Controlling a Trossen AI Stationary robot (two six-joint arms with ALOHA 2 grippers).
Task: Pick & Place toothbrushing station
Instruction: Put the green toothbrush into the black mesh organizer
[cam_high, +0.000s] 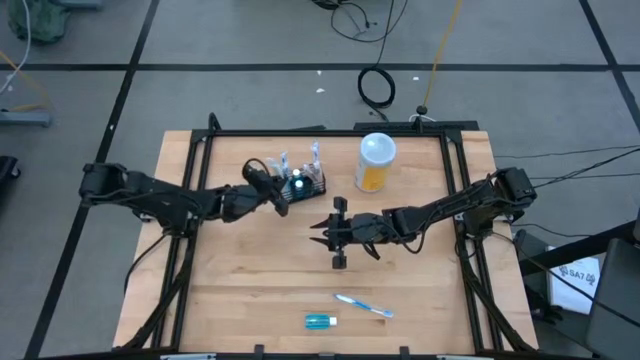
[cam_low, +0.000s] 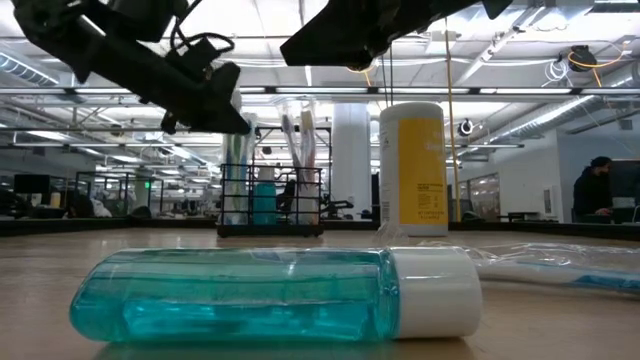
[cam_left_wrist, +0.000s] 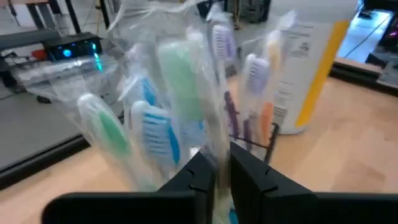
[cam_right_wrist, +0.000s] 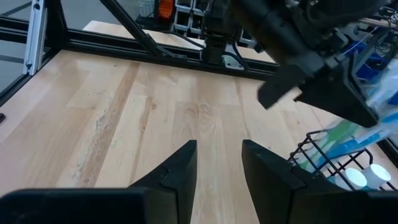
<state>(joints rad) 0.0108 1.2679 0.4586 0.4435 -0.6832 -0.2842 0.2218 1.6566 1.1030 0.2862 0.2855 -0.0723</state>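
My left claw (cam_left_wrist: 222, 171) nearly closed, pinching a wrapped toothbrush (cam_left_wrist: 219, 93) in the toothbrushing station (cam_high: 305, 183); right claw (cam_right_wrist: 217, 163) parted, empty above the tabletop (cam_right_wrist: 124, 118)

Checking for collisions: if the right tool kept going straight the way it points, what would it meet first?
Probably nothing soon: the right tool points over bare table. The left arm and the rack sit off to one side, though depth is uncertain.

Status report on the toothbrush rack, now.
Left end effector at rack, nearly shut on a wrapped toothbrush. Right end effector open, empty, mid-table. Nothing blocking.
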